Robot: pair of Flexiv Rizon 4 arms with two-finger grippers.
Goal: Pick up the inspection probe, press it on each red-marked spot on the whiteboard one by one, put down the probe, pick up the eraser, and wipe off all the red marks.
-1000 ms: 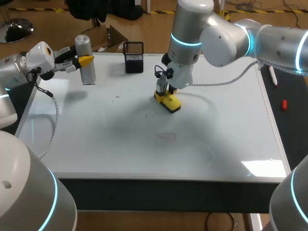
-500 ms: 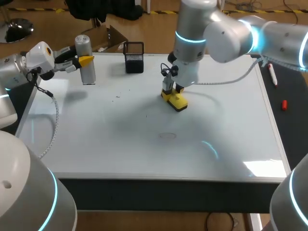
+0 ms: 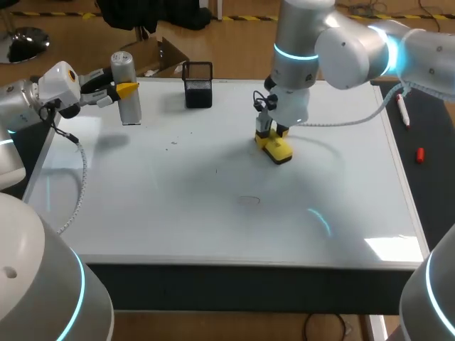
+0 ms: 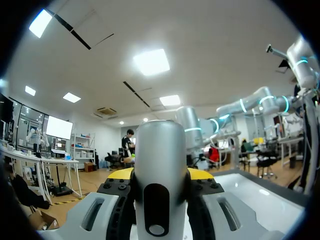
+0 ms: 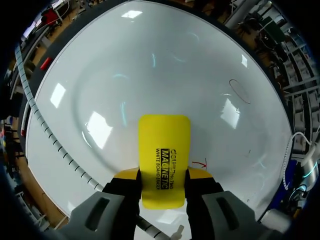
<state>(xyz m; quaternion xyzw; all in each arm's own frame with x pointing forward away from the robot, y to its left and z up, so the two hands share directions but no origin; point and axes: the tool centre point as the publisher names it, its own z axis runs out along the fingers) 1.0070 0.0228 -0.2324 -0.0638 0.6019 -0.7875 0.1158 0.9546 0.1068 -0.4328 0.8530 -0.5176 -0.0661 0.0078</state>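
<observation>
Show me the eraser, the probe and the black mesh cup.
eraser (image 5: 164,145): right wrist view, yellow back.
probe (image 3: 130,110): head view, lower silver body.
black mesh cup (image 3: 198,94): head view, front wall.

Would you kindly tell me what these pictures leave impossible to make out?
- Head view: the small marks on the white whiteboard are too small to tell their colour.
- Right wrist view: the yellow block eraser hides the board beneath it.
- Left wrist view: the silver cylindrical probe hides most of the left gripper's yellow tips.
</observation>
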